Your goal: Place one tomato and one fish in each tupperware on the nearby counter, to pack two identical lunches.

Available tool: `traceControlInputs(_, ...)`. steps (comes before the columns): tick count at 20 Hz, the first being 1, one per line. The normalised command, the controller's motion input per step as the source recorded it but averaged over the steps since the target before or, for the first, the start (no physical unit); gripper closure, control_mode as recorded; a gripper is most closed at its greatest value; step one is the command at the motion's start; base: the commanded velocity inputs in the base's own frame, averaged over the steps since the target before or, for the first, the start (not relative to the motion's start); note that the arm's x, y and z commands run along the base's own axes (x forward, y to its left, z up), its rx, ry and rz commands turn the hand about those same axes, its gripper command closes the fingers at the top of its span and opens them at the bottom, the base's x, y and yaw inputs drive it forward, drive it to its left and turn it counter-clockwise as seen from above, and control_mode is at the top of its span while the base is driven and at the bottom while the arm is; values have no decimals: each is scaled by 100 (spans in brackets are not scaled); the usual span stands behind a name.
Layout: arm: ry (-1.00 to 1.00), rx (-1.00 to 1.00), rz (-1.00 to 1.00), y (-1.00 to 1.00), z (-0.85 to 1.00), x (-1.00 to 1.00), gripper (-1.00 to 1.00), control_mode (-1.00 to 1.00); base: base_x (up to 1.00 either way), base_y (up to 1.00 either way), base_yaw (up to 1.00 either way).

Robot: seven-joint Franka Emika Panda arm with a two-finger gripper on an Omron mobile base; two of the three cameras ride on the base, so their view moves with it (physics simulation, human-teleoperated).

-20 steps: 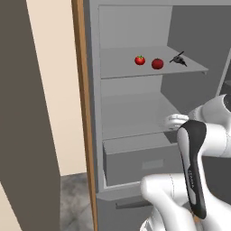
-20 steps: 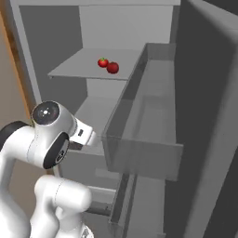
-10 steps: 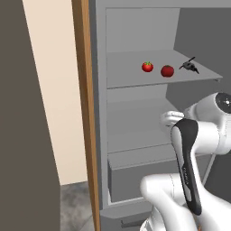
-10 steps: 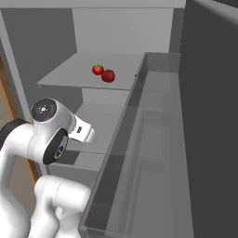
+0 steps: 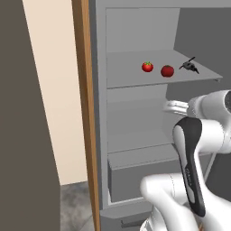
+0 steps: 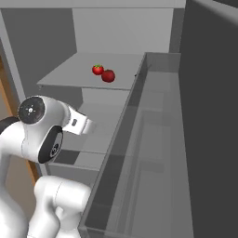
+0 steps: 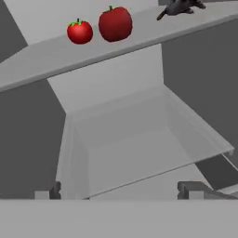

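My gripper (image 7: 118,189) released, below the shelf (image 7: 139,35); reaching up risks bumping its edge, rolling a tomato (image 7: 80,32) off.

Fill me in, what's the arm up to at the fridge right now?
The arm faces an open fridge, reaching toward the upper shelf. Two tomatoes and a dark fish sit side by side on that shelf, none touched yet. The pincer is open and empty, below shelf level and aimed at a clear bin under the shelf. Nothing has been picked, so packing hasn't begun.
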Motion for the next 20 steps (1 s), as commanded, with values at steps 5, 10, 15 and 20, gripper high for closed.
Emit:
traceControlInputs(5,-12,-3,-1,-1,42,1,-100,-100,0,0,0)
traceControlInputs(10,-12,-13,1,-4,24,0,-100,-100,0,0,0)
traceControlInputs(15,-6,-13,0,-12,28,0,-100,-100,0,0,0)
traceControlInputs(20,-1,-2,0,-6,42,5,-100,-100,0,0,0)
